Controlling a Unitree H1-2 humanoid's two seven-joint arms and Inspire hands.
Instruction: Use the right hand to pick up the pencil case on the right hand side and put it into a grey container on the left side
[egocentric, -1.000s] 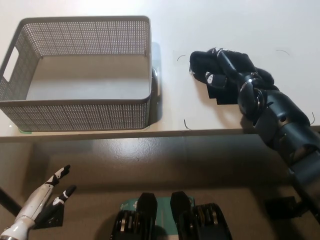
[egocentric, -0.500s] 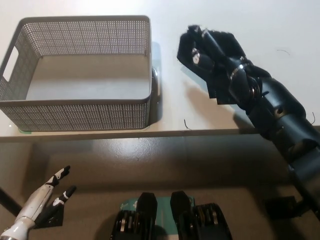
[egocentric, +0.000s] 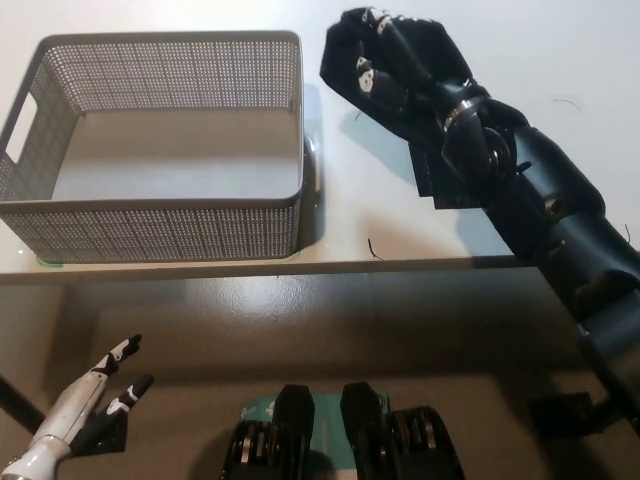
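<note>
My black right hand (egocentric: 400, 70) is shut on the dark pencil case (egocentric: 345, 60), holding it above the white table just right of the grey container's right wall. The case is black like the hand, so its outline is hard to separate; a separate flat black piece lies on the table beside the forearm. The grey perforated container (egocentric: 160, 215) sits on the table's left side and has nothing inside. My white left hand (egocentric: 85, 405) rests low at the bottom left, below the table's edge, fingers apart.
The table's front edge (egocentric: 300, 268) runs across the middle of the picture. A few short dark threads (egocentric: 374, 248) lie on the table near the edge and at the right.
The right hand has lifted the pencil case off the table and carried it up and to the left, toward the container. The left hand has stayed put.
</note>
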